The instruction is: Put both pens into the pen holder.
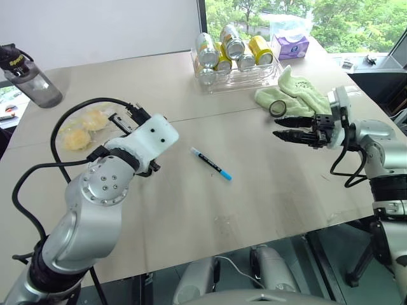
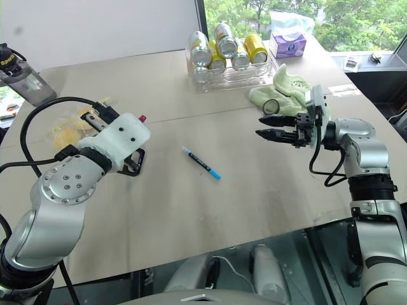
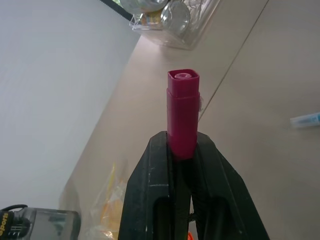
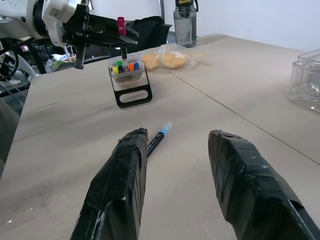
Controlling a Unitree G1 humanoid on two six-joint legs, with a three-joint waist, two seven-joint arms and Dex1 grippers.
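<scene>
My left gripper (image 3: 182, 142) is shut on the pink-ended pen (image 3: 183, 107), whose pink cap sticks out past the black fingers. In the right wrist view this pen (image 4: 121, 30) hangs upright just above the pen holder (image 4: 131, 80), a small clear case with a black frame and coloured marker ends inside. The holder's black frame (image 2: 133, 162) peeks out under my left wrist. The pen with light-blue ends (image 1: 212, 164) lies flat mid-table, between both arms. At the right my right gripper (image 1: 283, 128) is open and empty above the table, pointing left toward that pen.
A clear tray of drink cans (image 1: 235, 79) stands at the back, with a tissue box (image 1: 289, 44) behind it. A green cloth (image 1: 292, 92) and a tape roll (image 1: 278, 108) lie near my right gripper. A water bottle (image 1: 28, 76) and a bag of yellow items (image 1: 82, 127) are at left.
</scene>
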